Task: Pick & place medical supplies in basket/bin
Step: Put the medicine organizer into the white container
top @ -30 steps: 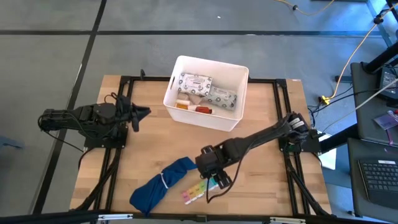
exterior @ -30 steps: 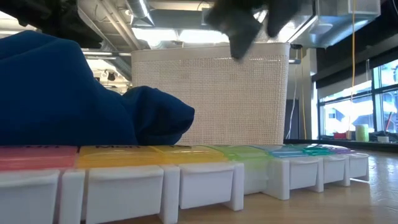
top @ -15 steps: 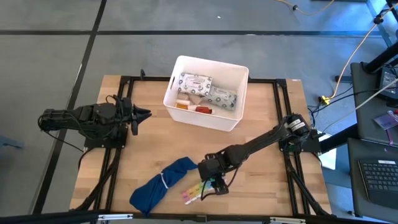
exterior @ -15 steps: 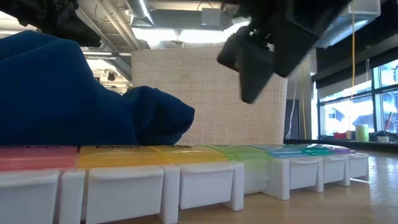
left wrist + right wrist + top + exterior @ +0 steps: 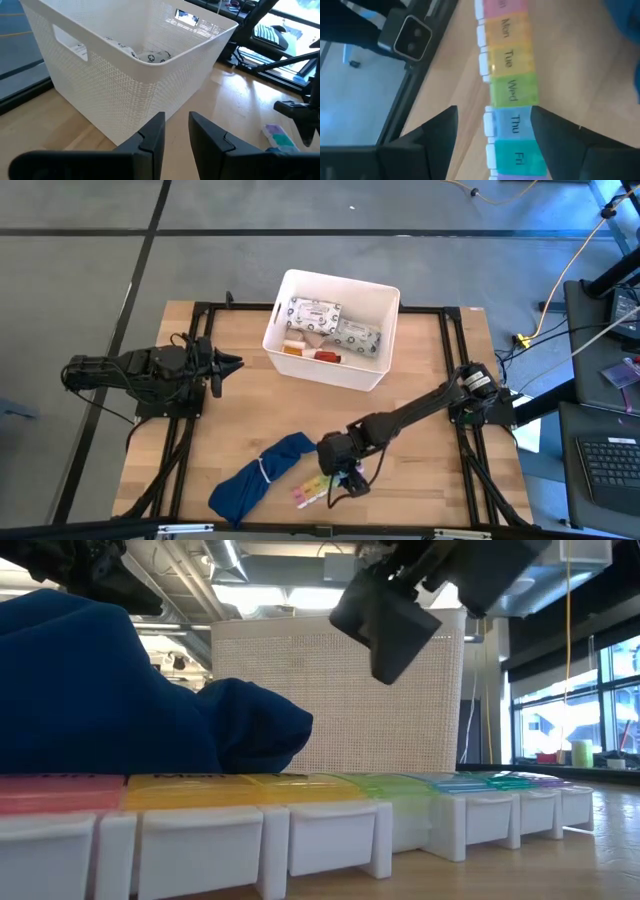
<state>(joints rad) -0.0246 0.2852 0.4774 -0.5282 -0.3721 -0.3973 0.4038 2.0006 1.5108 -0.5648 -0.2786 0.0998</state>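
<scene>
Two dark arms work over a pale wooden surface (image 5: 230, 420) framed by black rails, standing on a grey floor (image 5: 120, 240) crossed by dark lines. The right pincer (image 5: 347, 476) hangs just above the rainbow pill organizer (image 5: 313, 488), its fingers spread either side of the "Thu" cell in the right wrist view. The organizer lies near the front edge, a little apart from a blue cloth bundle (image 5: 255, 475). The white tub (image 5: 385, 345) sits toward the back, holding patterned packets (image 5: 315, 312) and other small supplies. The left pincer (image 5: 222, 363) waits at the left side, fingers nearly together with a narrow gap, pointing at the tub. Beyond are ceiling ducts (image 5: 215, 560), windows (image 5: 560, 725), and a keyboard (image 5: 610, 460) on a desk.
</scene>
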